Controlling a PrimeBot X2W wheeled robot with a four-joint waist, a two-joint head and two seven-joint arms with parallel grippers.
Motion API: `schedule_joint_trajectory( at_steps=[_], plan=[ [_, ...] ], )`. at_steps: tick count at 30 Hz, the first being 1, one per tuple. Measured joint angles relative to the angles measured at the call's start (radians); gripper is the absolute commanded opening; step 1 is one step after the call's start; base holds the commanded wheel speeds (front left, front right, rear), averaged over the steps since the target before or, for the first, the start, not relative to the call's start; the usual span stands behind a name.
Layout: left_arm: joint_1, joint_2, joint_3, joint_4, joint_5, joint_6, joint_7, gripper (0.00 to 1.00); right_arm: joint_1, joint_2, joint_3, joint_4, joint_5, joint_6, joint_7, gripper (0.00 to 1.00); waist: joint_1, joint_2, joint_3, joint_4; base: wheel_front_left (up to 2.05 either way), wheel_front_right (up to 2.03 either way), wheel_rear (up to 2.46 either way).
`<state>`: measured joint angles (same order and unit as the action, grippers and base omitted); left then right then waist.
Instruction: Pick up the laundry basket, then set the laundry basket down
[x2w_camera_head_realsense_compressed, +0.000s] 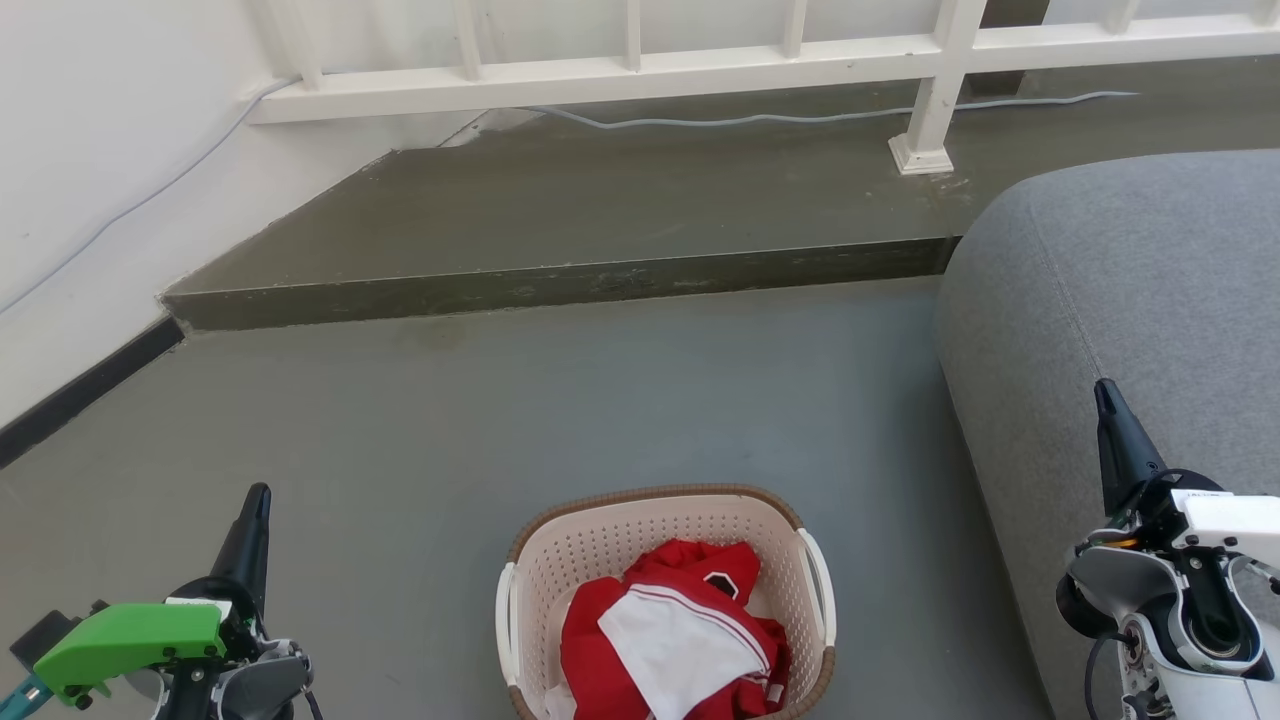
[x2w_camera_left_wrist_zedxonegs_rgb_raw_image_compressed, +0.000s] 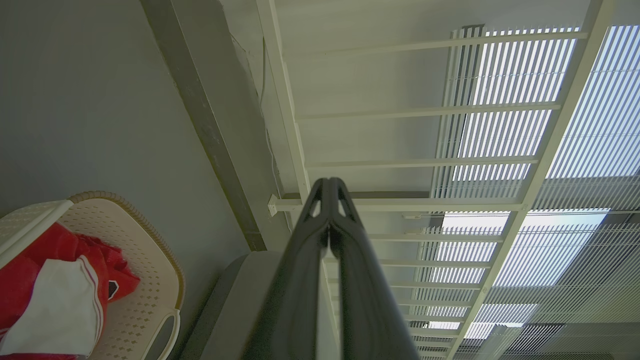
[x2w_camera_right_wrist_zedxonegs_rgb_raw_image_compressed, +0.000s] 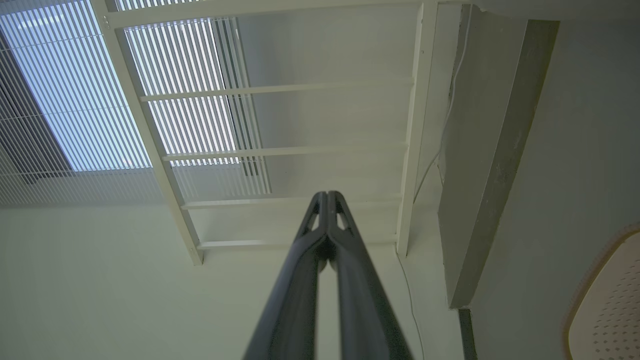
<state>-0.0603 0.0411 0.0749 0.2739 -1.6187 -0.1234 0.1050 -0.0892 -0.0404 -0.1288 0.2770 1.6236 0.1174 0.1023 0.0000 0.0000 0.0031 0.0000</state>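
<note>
The laundry basket (x2w_camera_head_realsense_compressed: 600, 545) stands on the grey floor at the bottom centre of the head view, cream and perforated, with a brown braided rim and white side handles. Red and white clothes (x2w_camera_head_realsense_compressed: 675, 640) lie inside it. My left gripper (x2w_camera_head_realsense_compressed: 258, 497) is to its left, fingers shut tip to tip, holding nothing. My right gripper (x2w_camera_head_realsense_compressed: 1104, 392) is to the basket's right, in front of the grey sofa, also shut and empty. The left wrist view has the basket (x2w_camera_left_wrist_zedxonegs_rgb_raw_image_compressed: 145, 270) at its lower left beside the shut left gripper (x2w_camera_left_wrist_zedxonegs_rgb_raw_image_compressed: 329, 181). In the right wrist view the basket's rim (x2w_camera_right_wrist_zedxonegs_rgb_raw_image_compressed: 600, 295) shows beside the shut right gripper (x2w_camera_right_wrist_zedxonegs_rgb_raw_image_compressed: 327, 194).
A grey sofa (x2w_camera_head_realsense_compressed: 1130, 300) fills the right side, close to the basket. A raised concrete step (x2w_camera_head_realsense_compressed: 560, 285) crosses the floor ahead, with a white railing (x2w_camera_head_realsense_compressed: 640, 75) and a loose cable (x2w_camera_head_realsense_compressed: 760, 118) behind it. A white wall (x2w_camera_head_realsense_compressed: 90, 150) stands on the left.
</note>
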Motion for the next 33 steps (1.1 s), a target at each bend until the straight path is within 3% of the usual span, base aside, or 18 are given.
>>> schedule_joint_trajectory(
  at_steps=[33],
  plan=[
    [0.0,0.0,0.0,0.0,0.0,0.0,0.0,0.0,0.0,0.0,0.0,0.0,0.0,0.0,0.0,0.0,0.0,0.0,0.0,0.0,0.0,0.0,0.0]
  ],
)
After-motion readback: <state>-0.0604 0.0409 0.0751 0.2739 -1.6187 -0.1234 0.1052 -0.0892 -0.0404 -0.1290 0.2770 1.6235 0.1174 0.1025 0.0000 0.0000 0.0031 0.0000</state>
